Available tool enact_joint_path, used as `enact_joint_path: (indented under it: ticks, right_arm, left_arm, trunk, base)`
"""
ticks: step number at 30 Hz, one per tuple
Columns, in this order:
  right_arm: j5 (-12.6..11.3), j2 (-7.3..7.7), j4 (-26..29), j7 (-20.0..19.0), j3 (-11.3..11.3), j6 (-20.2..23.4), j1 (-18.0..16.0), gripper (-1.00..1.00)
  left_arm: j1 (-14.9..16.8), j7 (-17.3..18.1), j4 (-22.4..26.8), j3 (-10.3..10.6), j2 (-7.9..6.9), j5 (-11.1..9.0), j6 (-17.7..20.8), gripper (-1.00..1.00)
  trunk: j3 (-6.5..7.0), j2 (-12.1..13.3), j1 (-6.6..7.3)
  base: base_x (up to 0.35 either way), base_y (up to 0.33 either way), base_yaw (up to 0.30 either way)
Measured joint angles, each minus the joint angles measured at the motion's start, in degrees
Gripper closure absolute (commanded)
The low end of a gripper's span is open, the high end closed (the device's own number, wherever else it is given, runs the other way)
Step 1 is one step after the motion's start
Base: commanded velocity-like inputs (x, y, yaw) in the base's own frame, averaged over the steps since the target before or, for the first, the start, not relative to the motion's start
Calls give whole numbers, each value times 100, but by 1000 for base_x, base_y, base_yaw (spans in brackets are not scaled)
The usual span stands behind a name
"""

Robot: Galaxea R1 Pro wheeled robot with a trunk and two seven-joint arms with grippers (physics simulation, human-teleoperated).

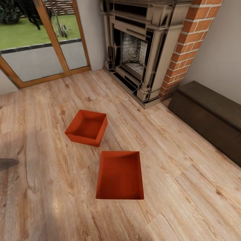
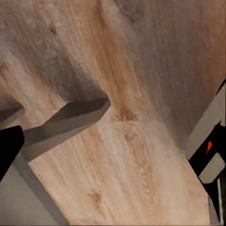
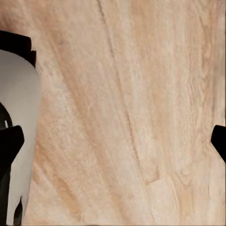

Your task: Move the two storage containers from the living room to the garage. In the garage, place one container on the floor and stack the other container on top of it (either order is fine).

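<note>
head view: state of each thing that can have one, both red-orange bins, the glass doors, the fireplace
nearer red-orange open-top bin: upright on the wood-plank floor, empty
farther red-orange open-top bin: upright on the floor, empty, apart from the nearer one
wood-framed glass doors: shut
dark ornate fireplace: unlit

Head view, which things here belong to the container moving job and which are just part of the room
Belong to the job:
- near red-orange open-top storage container, on the wood-plank floor
- far red-orange open-top storage container, apart from the first

Just lying about:
- ornate dark fireplace
- red-brick chimney
- dark brown low bench
- wood-framed glass doors
</note>
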State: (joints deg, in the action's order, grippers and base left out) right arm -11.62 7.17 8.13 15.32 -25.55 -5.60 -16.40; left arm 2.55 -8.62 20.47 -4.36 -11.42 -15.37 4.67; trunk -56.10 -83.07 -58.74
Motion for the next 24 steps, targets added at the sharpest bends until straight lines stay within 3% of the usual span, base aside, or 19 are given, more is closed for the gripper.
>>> enact_joint_path:
  ticks: [3,8,10,11,13,15,16,17,19,21,22,24]
  right_arm:
    - [-49,-122,6,112,77,145,-720,-100]
    - [-73,-399,-29,150,510,180,-1679,-100]
    - [-76,-479,-47,154,623,183,-1949,-100]
    - [-76,-568,-63,159,680,187,-2179,-100]
    - [-83,-735,-68,164,728,180,-2390,-100]
    - [-81,-984,-69,168,744,140,-2473,-100]
    - [-81,-1060,-71,169,751,130,-2485,-100]
    - [-79,-1240,-69,169,749,82,-2507,-100]
    - [-79,-1348,-70,170,764,4,-2516,-100]
    - [-78,-1478,-69,169,767,-236,-2525,-100]
    - [-81,-1544,-85,165,771,-402,-2522,-100]
    - [-86,-1588,-172,164,781,-484,-2517,-100]
  left_arm:
    - [758,5,19,-37,-119,-166,550,-100]
    - [2017,4,-176,-29,-134,-166,825,-100]
    - [2363,1,-265,-12,-98,-166,888,-100]
    - [2657,-1,-333,4,-13,-170,921,-100]
    - [2952,-3,-378,21,212,-168,931,-100]
    - [3178,-4,-385,38,517,-155,912,-100]
    - [3234,-5,-380,41,597,-137,908,-100]
    - [3370,-5,-356,57,809,-78,896,-100]
    - [3436,-6,-340,60,977,22,886,-100]
    - [3498,-10,-352,95,1264,355,820,-100]
    - [3524,-11,-389,87,1449,811,550,-100]
    - [3535,-22,-438,97,1599,1186,210,-100]
  trunk:
    - [0,0,0]
    - [0,0,0]
    - [0,0,0]
    - [0,0,0]
    - [-1,0,0]
    - [-1,0,0]
    - [-1,0,0]
    - [-1,0,0]
    - [-1,0,1]
    - [-1,0,1]
    - [-1,0,1]
    - [-1,0,1]
  base:
    - [0,0,0]
    - [0,0,0]
    - [0,0,0]
    - [0,0,0]
    - [0,0,0]
    - [0,0,0]
    - [0,0,0]
    - [0,0,0]
    - [0,0,0]
    - [0,0,0]
    - [0,0,0]
    - [0,0,0]
